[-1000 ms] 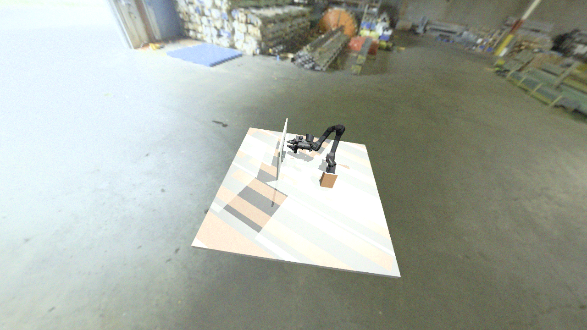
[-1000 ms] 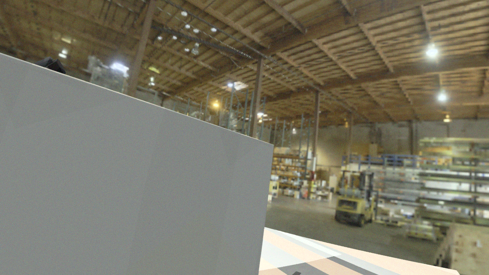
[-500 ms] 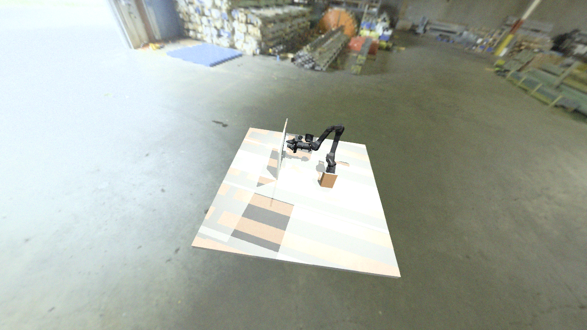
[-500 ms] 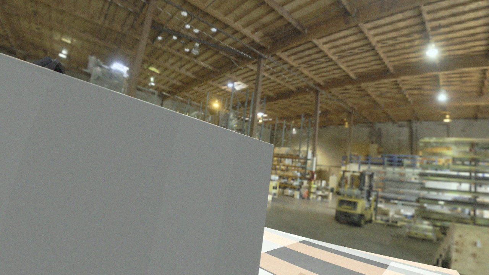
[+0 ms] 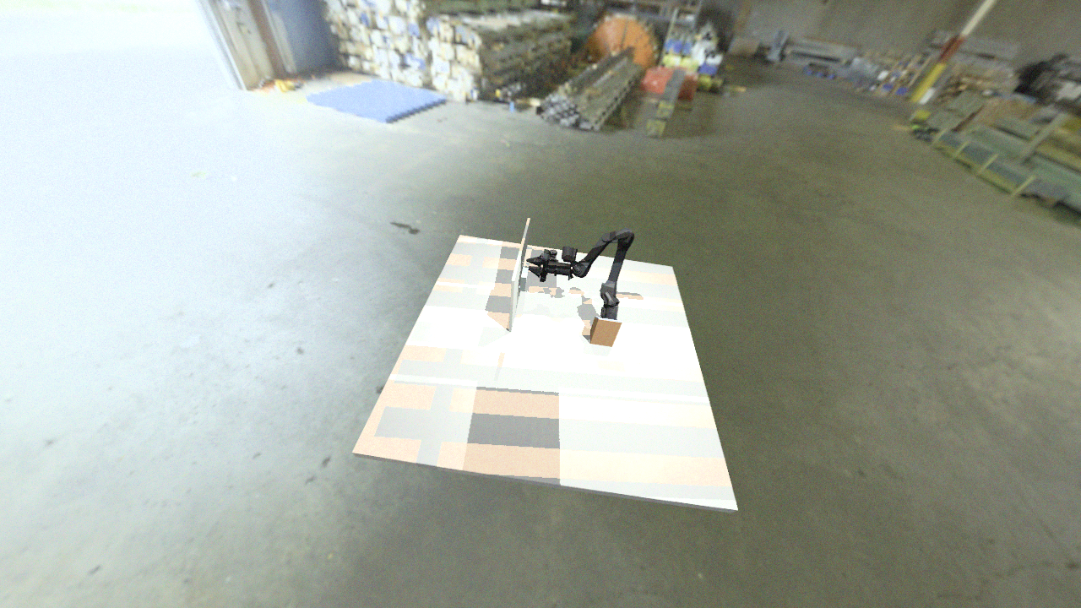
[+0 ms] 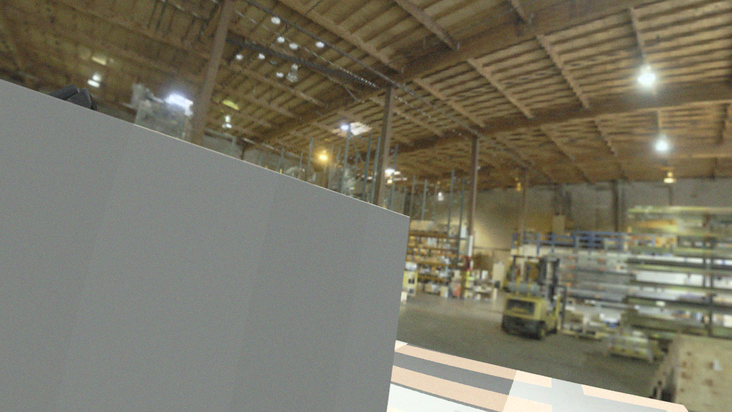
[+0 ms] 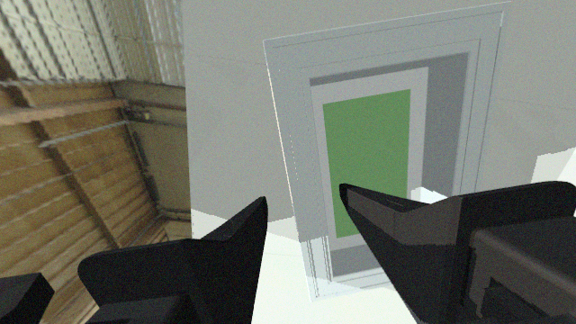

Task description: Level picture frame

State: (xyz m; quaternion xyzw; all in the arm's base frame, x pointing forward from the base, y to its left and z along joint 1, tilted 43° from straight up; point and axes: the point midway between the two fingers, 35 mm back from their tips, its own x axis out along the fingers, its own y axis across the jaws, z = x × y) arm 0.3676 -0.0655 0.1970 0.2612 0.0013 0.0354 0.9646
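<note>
The picture frame [image 7: 285, 90], pale grey with a green picture, hangs on the grey wall panel [image 5: 514, 302] [image 6: 205, 281] [image 7: 225, 112]. In the wrist view its top edge slopes up to the right and its left edge slants, so it looks crooked. The screw and the notched strip are hidden. My gripper [image 5: 529, 264] [image 7: 302, 196] is open and empty, just in front of the panel. In the wrist view its fingertips stand either side of the frame's left bar, and the right finger covers part of the picture. Whether they touch the frame cannot be told.
The panel stands upright on the patterned table [image 5: 642, 453]. A brown block [image 5: 605, 333] stands in front of the arm's base in the top view. In the exterior view the panel hides the frame and nearly all of the arm.
</note>
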